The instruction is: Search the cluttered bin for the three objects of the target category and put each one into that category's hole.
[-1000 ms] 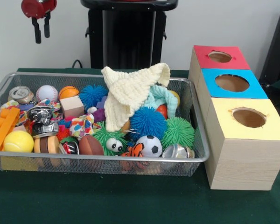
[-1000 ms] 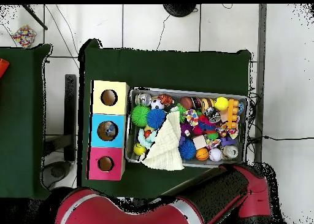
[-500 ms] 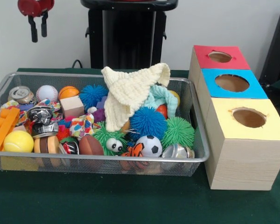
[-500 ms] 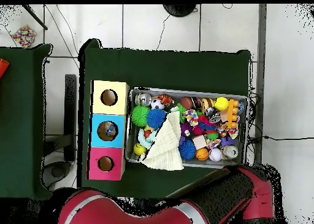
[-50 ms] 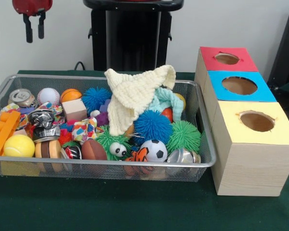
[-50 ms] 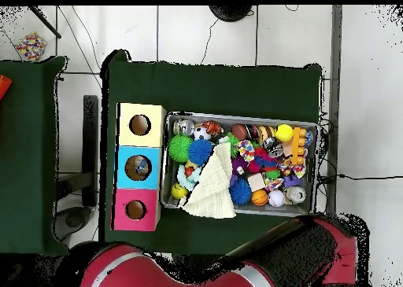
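A wire mesh bin (image 5: pixel 206 144) packed with toys sits on a green tablecloth (image 5: pixel 111 207), with the robot's gripper (image 5: pixel 32 28) hanging high above the bin's left end in the front view — its two black fingers (image 5: pixel 26 29) pointing down, a narrow gap between them and nothing held. A cream knitted cloth (image 5: pixel 135 94) is draped over the middle of the heap, one corner lying on the bin's far rim, and a pale teal knitted piece (image 5: pixel 164 102) shows beneath its right side. Around the cloth lie spiky rubber balls — a blue one (image 5: pixel 151 126) in front of it, another blue one (image 5: pixel 95 98) to its left, and a green one (image 5: pixel 184 135) at the right. A small football (image 5: pixel 154 150) sits against the near wall, beside a green toy with googly eyes (image 5: pixel 116 148). At the left end are a baseball (image 5: pixel 48 96), a little orange basketball (image 5: pixel 70 94), a drinks can (image 5: pixel 21 97), a wooden block (image 5: pixel 75 109), a yellow ball (image 5: pixel 18 145) and an orange plastic brick (image 5: pixel 3 131). Just right of the bin stands a row of three wooden boxes, each with a round hole in its top: yellow (image 5: pixel 253 127) nearest the camera, blue (image 5: pixel 241 85) in the middle, red (image 5: pixel 226 58) farthest. In the overhead view the red and black arm (image 6: pixel 260 264) stretches across the bottom edge, clear of the bin.
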